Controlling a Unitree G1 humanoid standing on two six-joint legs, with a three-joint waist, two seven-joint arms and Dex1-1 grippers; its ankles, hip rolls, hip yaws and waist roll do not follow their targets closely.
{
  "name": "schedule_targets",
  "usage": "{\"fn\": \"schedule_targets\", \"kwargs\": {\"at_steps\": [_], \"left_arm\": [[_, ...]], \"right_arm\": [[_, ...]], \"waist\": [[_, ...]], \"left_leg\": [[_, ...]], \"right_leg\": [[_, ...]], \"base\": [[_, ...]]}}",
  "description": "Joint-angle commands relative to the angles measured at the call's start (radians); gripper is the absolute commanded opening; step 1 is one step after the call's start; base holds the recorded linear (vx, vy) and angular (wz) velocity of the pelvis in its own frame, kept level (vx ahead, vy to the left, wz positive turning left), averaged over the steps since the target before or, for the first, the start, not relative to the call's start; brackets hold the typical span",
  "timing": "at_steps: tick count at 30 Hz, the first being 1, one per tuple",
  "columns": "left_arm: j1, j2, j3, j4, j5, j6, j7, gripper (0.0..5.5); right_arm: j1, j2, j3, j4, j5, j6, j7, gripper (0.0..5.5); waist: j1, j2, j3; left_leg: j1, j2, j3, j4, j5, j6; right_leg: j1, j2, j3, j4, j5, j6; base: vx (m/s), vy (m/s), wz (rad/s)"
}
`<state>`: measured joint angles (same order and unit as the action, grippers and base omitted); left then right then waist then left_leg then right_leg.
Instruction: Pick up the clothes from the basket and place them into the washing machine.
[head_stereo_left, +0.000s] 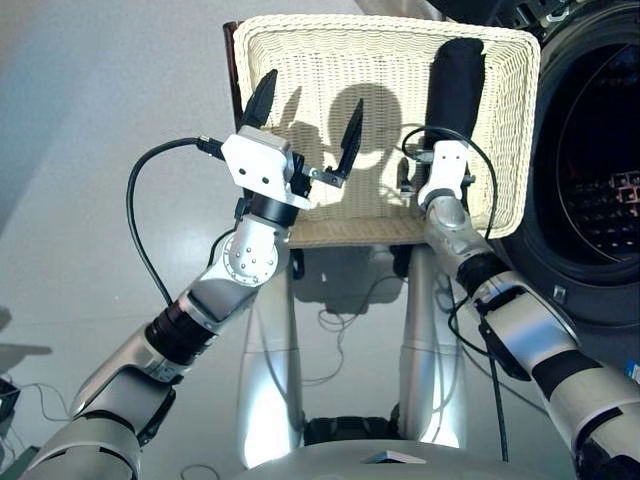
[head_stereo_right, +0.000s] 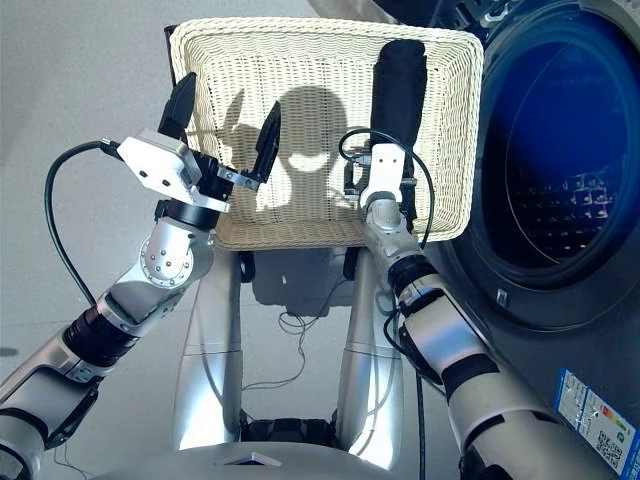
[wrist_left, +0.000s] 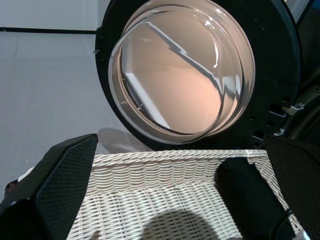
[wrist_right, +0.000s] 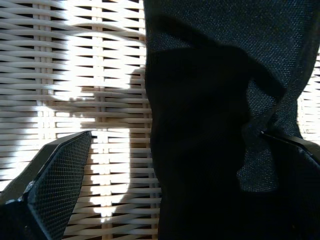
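The cream-white wicker basket (head_stereo_left: 340, 70) stands straight ahead, beside the dark washing machine (head_stereo_left: 590, 260), whose round glass door (wrist_left: 180, 75) hangs open past the basket's far rim. Its steel drum (head_stereo_left: 610, 200) shows on the right. A black garment (head_stereo_left: 455, 85), folded into a long strip, lies along the basket's right side. No coral-red or navy garment shows in the basket. My left gripper (head_stereo_left: 306, 120) hovers open and empty over the basket's left half. My right gripper (wrist_right: 175, 135) is down on the near end of the black garment, open, one finger (wrist_right: 55, 185) on each side of the strip.
The washing machine's front fills the right edge, close to my right forearm. A black cable (head_stereo_left: 140, 220) loops out from my left wrist. Thin cables (head_stereo_left: 340, 320) lie on the grey floor below the basket's near edge. Bare floor (head_stereo_left: 100, 100) stretches to the left.
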<state>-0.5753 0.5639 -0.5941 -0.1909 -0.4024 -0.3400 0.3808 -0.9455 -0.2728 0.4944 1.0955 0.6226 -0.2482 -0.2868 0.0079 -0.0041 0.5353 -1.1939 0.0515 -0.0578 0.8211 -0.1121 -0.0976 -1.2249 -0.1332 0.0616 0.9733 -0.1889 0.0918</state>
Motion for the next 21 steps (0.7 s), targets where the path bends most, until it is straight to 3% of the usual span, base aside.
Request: {"fn": "schedule_targets", "kwargs": {"at_steps": [1, 7, 9, 13, 21], "left_arm": [[-0.018, -0.014, -0.026, -0.149, -0.010, -0.033, 0.000, 5.50], [-0.004, -0.008, -0.007, -0.150, -0.005, -0.033, 0.001, 5.50], [0.016, 0.002, 0.011, -0.156, 0.010, -0.030, 0.009, 5.50], [0.045, 0.019, 0.032, -0.154, 0.046, -0.029, 0.031, 5.50], [0.089, 0.057, 0.072, -0.173, 0.087, -0.045, 0.041, 5.50]], "right_arm": [[-0.068, -0.092, -0.087, 0.152, 0.020, 0.037, -0.096, 0.00], [0.020, -0.080, -0.048, -0.076, 0.064, -0.031, -0.080, 0.00], [0.124, -0.088, -0.035, -0.277, 0.093, -0.079, -0.068, 0.45], [0.284, -0.123, -0.058, -0.517, 0.098, -0.138, -0.059, 0.00], [0.537, -0.198, -0.183, -0.850, 0.084, -0.235, -0.026, 0.00]], "waist": [[0.019, 0.075, -0.015], [0.004, 0.056, -0.015], [-0.010, 0.040, -0.015], [-0.033, 0.019, -0.015], [-0.061, -0.002, -0.015]], "left_leg": [[0.009, -0.029, 0.091, 0.080, -0.039, 0.050], [0.021, -0.028, 0.094, 0.056, -0.030, 0.051], [0.032, -0.025, 0.095, 0.030, -0.022, 0.052], [0.047, -0.023, 0.097, 0.006, -0.016, 0.054], [0.063, -0.022, 0.099, -0.019, -0.013, 0.059]], "right_leg": [[-0.014, 0.010, -0.056, -0.010, 0.058, -0.018], [-0.002, 0.014, -0.054, -0.035, 0.067, -0.018], [0.006, 0.017, -0.053, -0.054, 0.070, -0.016], [0.021, 0.017, -0.050, -0.079, 0.075, -0.012], [0.038, 0.019, -0.043, -0.110, 0.080, -0.004]], "base": [[0.000, 0.000, 0.000], [0.000, 0.000, 0.000], [0.000, 0.000, 0.000], [0.000, 0.000, 0.000], [0.000, 0.000, 0.000]]}}
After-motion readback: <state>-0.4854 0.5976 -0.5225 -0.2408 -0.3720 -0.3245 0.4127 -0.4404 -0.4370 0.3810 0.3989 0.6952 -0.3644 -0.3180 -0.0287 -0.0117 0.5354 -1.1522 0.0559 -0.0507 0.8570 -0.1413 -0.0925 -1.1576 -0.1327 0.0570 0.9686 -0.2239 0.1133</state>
